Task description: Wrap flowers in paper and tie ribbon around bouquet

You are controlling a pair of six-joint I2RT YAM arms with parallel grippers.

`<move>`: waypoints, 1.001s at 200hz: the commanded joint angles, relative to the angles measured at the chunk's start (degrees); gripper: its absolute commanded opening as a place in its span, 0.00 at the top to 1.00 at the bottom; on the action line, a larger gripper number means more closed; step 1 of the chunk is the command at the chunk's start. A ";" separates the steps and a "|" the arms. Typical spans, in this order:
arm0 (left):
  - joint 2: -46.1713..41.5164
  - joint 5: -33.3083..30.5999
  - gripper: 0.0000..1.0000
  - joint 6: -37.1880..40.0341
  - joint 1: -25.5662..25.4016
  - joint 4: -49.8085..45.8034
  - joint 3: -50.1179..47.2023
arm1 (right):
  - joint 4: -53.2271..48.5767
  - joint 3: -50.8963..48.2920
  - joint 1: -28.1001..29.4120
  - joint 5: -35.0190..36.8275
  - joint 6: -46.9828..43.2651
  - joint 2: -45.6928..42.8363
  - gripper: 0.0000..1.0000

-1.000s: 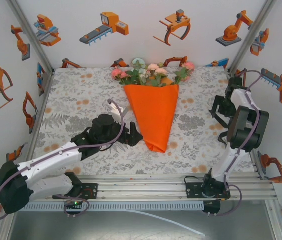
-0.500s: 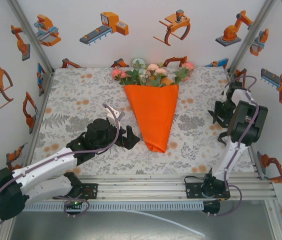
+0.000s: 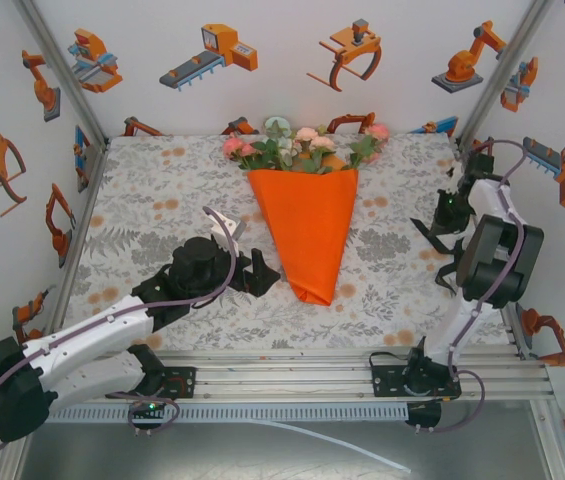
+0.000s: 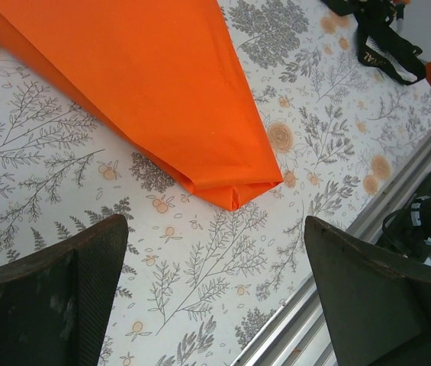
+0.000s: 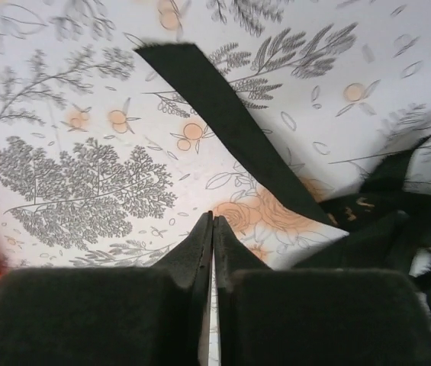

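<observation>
Wrapping done: bouquet (image 3: 312, 230) formed. Tying left: ribbon (image 5: 223, 114) loose on counter (image 3: 152, 200). Beside it right hand (image 5: 212, 229) pressed together; left hand (image 4: 215, 244) spread.

White walls (image 3: 262, 100) with orange robot-arm stickers (image 3: 212, 55), grey floral tablecloth (image 3: 152, 200), aluminium rails (image 3: 292, 375).

I see my left arm (image 3: 92, 335) and right arm (image 3: 459, 320) built alike: white link shells, bulky black joint housings, a grey-purple cable (image 3: 224, 225) looping along each, black base plates (image 3: 167, 382), and dark wedge-shaped fingers (image 4: 55, 305) with finely textured faces.
</observation>
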 commanded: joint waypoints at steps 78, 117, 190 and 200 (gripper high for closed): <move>-3.43 -2.46 0.11 0.44 0.91 0.18 -1.70 | -7.50 9.59 0.05 12.31 -7.89 10.69 0.32; -4.62 -2.18 0.11 1.60 2.70 -0.58 -2.27 | -6.33 6.88 -0.37 8.13 -11.45 12.11 0.32; -3.33 0.92 0.11 0.80 5.87 1.26 -3.13 | -6.58 3.73 -0.41 -0.82 -15.30 10.28 0.59; -3.53 0.93 0.11 0.65 6.00 1.21 -3.35 | -6.58 3.73 -0.41 -1.12 -15.21 10.06 0.71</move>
